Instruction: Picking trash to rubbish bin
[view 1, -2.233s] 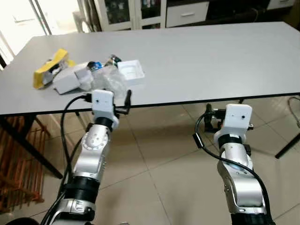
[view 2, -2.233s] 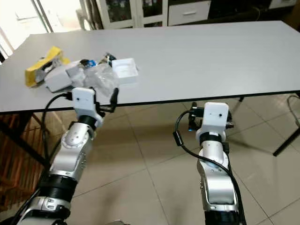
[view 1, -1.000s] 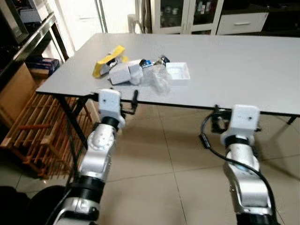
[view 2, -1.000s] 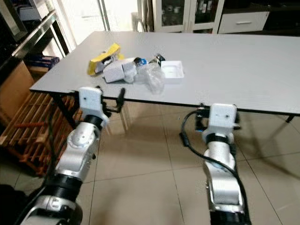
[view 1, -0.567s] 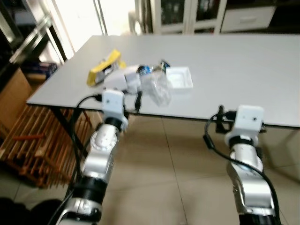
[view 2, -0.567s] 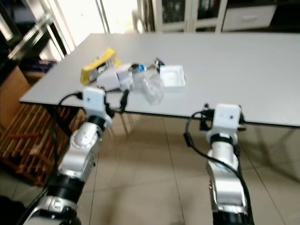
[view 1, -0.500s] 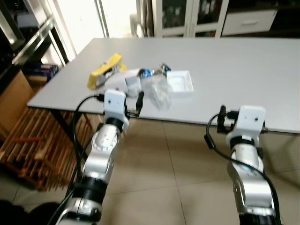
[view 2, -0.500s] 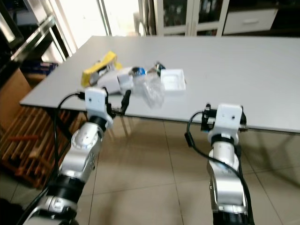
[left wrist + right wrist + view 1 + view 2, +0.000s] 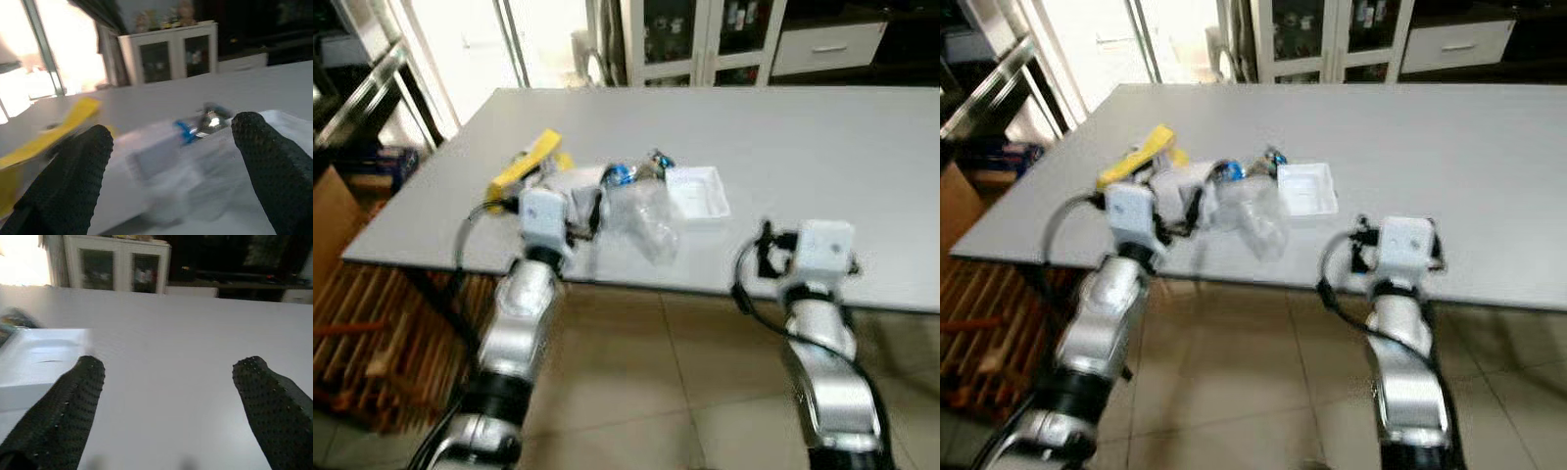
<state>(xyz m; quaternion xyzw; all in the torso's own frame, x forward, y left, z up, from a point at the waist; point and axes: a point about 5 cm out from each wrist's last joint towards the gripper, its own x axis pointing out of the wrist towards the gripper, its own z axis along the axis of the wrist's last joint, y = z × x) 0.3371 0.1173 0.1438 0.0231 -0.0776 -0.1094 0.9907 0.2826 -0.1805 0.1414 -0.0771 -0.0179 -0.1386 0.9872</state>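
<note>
Left gripper (image 9: 168, 147), fingers spread wide, is raised over the near edge of the grey table (image 9: 822, 137), right at the trash pile (image 9: 607, 191): yellow wrapper (image 9: 524, 160), crumpled clear plastic (image 9: 646, 217), then an empty white tray (image 9: 697, 191). Right gripper (image 9: 168, 387), also spread, faces bare tabletop just beside that tray.

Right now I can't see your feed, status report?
Left claw open at trash pile. Right claw open over bare table. Nothing gripped, path unobstructed.
</note>
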